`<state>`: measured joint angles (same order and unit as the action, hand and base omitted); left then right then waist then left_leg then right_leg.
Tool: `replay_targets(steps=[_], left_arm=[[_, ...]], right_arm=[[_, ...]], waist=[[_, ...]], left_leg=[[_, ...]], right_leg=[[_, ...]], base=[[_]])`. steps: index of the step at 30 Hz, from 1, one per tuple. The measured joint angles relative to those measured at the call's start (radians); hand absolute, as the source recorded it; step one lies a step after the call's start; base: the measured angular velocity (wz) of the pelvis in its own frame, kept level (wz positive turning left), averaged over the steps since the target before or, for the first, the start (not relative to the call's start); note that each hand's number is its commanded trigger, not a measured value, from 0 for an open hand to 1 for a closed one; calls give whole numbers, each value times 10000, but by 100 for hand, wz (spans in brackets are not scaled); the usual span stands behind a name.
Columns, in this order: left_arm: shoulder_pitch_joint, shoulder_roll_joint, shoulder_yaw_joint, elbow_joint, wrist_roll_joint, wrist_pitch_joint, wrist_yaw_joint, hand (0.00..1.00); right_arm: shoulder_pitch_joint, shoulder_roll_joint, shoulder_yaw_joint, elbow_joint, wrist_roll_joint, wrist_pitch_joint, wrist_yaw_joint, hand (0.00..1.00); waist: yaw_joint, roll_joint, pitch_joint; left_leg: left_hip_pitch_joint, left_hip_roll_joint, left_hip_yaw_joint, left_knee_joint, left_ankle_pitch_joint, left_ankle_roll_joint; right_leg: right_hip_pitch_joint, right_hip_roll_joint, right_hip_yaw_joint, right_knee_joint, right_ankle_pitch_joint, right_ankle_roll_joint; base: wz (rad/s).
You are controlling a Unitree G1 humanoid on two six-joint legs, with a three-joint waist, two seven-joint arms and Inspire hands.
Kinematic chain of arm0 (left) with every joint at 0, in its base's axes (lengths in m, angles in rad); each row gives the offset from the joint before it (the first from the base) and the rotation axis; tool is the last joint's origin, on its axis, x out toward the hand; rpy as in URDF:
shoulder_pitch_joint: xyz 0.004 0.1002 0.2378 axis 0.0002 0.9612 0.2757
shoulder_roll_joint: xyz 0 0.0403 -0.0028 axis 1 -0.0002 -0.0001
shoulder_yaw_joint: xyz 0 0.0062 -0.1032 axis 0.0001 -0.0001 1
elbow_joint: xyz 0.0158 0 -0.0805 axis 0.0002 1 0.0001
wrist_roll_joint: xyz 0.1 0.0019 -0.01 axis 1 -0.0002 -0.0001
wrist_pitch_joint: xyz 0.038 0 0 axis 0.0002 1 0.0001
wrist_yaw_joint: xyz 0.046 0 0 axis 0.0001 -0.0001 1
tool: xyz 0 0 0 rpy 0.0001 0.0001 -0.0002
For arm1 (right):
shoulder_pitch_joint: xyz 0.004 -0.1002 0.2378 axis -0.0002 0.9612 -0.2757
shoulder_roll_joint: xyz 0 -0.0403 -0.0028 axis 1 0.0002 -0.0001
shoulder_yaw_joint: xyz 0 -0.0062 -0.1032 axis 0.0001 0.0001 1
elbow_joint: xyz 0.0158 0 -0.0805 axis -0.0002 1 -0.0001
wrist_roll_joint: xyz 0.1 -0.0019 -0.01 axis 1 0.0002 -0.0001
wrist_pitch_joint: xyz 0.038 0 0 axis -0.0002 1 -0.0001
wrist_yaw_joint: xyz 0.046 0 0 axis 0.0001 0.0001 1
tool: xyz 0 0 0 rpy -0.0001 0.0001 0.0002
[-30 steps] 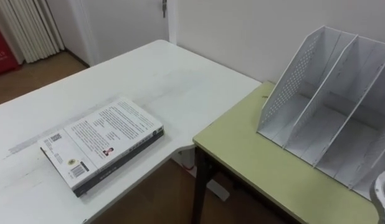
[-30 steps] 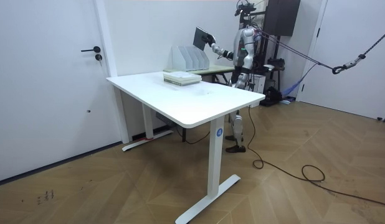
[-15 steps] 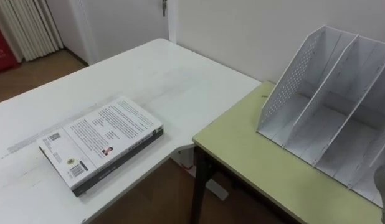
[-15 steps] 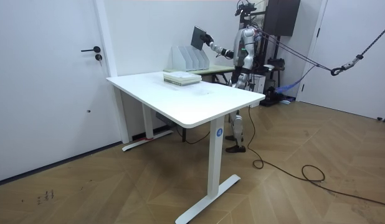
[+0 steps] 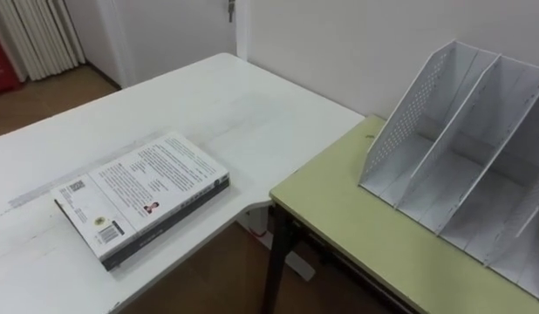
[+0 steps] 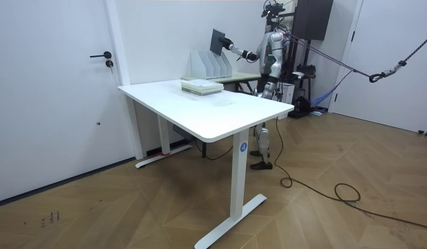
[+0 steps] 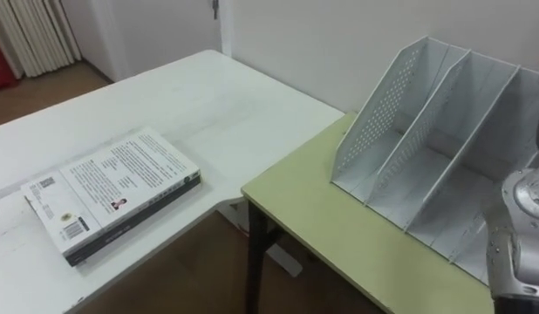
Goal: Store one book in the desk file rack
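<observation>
In the room view my right hand [image 6: 230,46] is shut on a dark book [image 6: 218,40], held upright in the air above the white file rack [image 6: 212,66]. The rack [image 5: 461,166] stands on the green desk [image 5: 357,231], its slots showing nothing inside. My grey right forearm [image 7: 518,235] reaches up past the rack's right end. A stack of two books [image 5: 143,199] with a white printed cover on top lies flat on the white table [image 5: 243,113]. My left hand [image 6: 264,86] hangs low by my side.
I stand behind the green desk, which butts against the white table's corner with a gap of brown floor [image 5: 217,279] below. A wall runs just behind the rack. A white door [image 6: 54,83] shows at the room view's left.
My right arm has stretched further toward the room view's left, carrying the book over the rack. The forearm has slid out of the left eye view's lower right corner.
</observation>
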<state>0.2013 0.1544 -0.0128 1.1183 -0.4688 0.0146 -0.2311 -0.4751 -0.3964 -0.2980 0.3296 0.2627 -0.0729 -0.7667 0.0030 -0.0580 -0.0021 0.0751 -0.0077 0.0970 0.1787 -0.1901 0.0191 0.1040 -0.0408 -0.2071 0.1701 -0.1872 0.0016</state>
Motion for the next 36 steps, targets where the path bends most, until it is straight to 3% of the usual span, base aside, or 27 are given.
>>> replay_targets(steps=[8, 20, 28, 36], left_arm=[[1, 175, 9, -157, 39, 318, -168, 0], [2, 215, 82, -380, 487, 518, -190, 0], [7, 332, 131, -380, 453, 617, -223, 0], [4, 433, 113, -386, 387, 828, -214, 0]], right_arm=[[-369, -217, 15, 761, 23, 121, 450, 100], [-516, -595, 39, 1419, 3, 439, 1384, 100], [-543, -911, 240, 2149, 89, 494, 2349, 100], [-546, -1198, 408, 2610, 171, 539, 3010, 100]], waist=[[14, -109, -58], [5, -63, -23], [17, -192, -17], [17, -282, -106]], left_leg=[[-101, 8, -30, 71, 0, 0], [-123, 1, -176, 171, 16, 29], [-115, -15, -173, 178, 22, 38], [-58, -26, -197, 169, 27, 47]], right_leg=[[3, -3, -71, 46, 25, -4], [86, -34, -236, 156, 77, -17], [105, -30, -164, 100, 77, -13], [178, -26, -177, 9, 113, 19]], base=[[1], [3], [0], [0]])
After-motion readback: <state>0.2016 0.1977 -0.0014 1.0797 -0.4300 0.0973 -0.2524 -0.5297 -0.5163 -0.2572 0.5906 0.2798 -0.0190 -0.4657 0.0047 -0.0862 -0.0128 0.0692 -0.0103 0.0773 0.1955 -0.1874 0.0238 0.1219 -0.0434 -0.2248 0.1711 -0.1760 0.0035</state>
